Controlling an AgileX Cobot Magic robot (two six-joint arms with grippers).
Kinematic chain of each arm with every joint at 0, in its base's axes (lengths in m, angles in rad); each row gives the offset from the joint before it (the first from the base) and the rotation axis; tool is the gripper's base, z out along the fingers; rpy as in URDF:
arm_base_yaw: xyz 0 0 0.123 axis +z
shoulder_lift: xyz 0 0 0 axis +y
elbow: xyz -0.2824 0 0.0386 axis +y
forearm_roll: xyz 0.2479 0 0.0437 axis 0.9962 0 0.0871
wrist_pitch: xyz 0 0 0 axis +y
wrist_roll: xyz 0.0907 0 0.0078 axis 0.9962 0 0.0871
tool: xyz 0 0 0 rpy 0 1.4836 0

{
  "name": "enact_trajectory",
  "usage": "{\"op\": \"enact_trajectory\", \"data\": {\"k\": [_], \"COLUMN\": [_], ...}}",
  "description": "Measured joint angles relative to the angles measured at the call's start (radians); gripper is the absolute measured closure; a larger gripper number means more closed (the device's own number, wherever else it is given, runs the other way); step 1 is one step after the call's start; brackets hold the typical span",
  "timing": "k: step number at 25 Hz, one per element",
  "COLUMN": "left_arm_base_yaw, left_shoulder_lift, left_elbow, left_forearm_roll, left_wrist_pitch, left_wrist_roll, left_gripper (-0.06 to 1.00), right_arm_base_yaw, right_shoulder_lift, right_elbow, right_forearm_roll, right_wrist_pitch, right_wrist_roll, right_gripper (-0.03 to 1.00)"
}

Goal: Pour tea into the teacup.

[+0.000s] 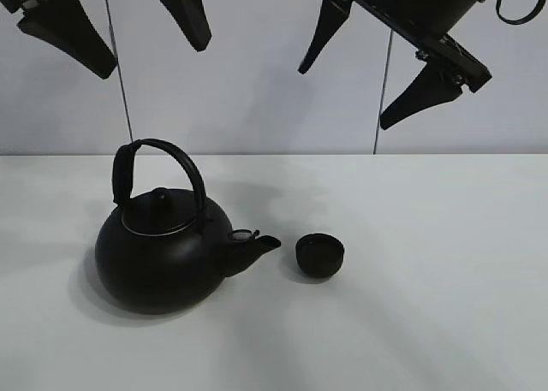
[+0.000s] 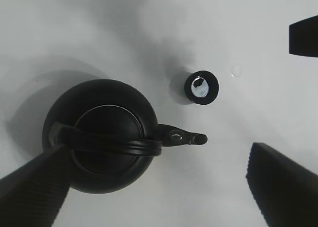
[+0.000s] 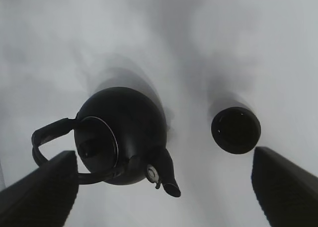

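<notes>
The black kettle (image 1: 163,254) with its arched handle stands on the white table, spout pointing right at the teacup (image 1: 320,256), a small black bowl a short gap away. Both arms hang high above the table. My left gripper (image 1: 148,56) is open over the kettle (image 2: 102,135) and holds nothing. My right gripper (image 1: 347,94) is open above the teacup (image 3: 236,130), also with nothing in it. From the left wrist the teacup (image 2: 202,87) shows a bright shiny patch inside; I cannot tell whether it is tea. No stream of tea is in view.
A small clear droplet (image 2: 235,70) lies on the table (image 1: 445,305) just beyond the cup. A white wall with two thin vertical rods stands behind. A dark block (image 2: 304,36) juts in at the edge of the left wrist view.
</notes>
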Motion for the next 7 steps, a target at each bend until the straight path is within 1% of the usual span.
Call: {"op": "enact_trajectory", "data": {"k": [7], "left_arm_base_yaw": [0.000], "left_shoulder_lift": [0.000], "left_elbow": [0.000], "left_forearm_roll": [0.000], "left_wrist_pitch": [0.000], "left_wrist_roll": [0.000], "left_gripper": [0.25], "right_arm_base_yaw": [0.000], "right_shoulder_lift": [0.000], "right_elbow": [0.000], "right_forearm_roll": [0.000], "right_wrist_pitch": [0.000], "right_wrist_roll": [0.000], "right_gripper": [0.32]}}
